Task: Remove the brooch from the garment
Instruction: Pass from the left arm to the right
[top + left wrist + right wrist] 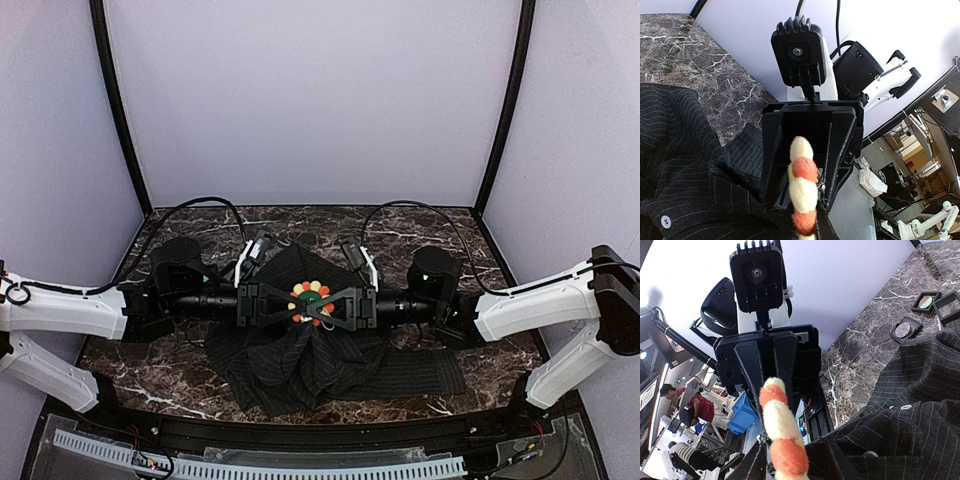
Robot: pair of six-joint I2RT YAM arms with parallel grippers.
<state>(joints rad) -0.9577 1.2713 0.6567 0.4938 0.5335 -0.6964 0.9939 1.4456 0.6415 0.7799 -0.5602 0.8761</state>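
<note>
A dark pinstriped garment lay rumpled on the marble counter, bunched up into a peak near its middle. The brooch sat on that peak, still on the cloth, green centre facing up in the top view and edge-on in both wrist views. The two arms met there from opposite sides. The left end effector had its jaws drawn close together at the brooch's left edge, pinching it; the brooch hid the very tips. The right end effector stood with its jaws spread, one on either side of the brooch's right edge, with a gap showing on each side. Three small black boxes rested on the counter beyond the garment, clear of both arms.
</note>
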